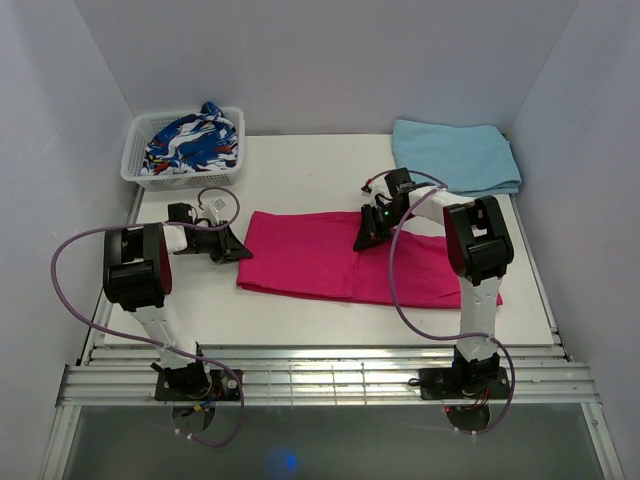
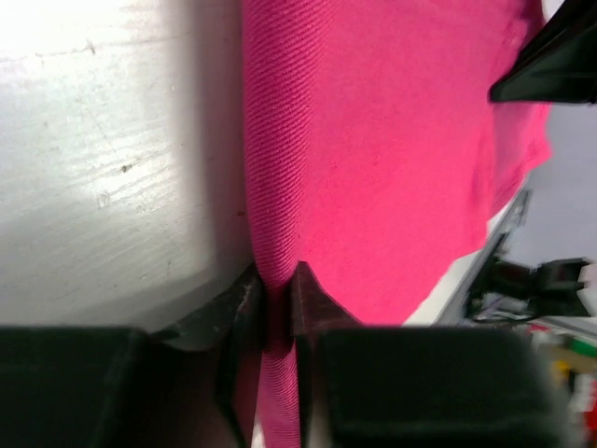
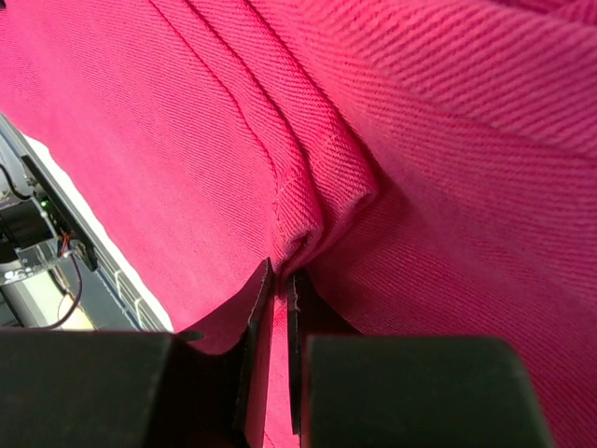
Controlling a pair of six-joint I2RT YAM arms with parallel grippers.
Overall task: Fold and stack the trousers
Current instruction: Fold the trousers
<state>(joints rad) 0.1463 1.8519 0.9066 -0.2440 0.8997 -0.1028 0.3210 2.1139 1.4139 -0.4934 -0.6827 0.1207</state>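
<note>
On the table (image 1: 300, 170), left claw (image 1: 240, 254) and right claw (image 1: 362, 241) pinch trousers (image 1: 310, 265).

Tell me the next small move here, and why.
Probably raise both grippers a little, together. The left gripper pinches the left end of the trousers, and the right gripper pinches a ridge of cloth near their middle. The cloth lies flat on the table, so a fold likely needs it lifted first.

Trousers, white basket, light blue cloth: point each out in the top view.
trousers (image 1: 310, 258), top view, left half of the fabric.
white basket (image 1: 180, 180), top view, front wall.
light blue cloth (image 1: 455, 155), top view, its middle.
</note>
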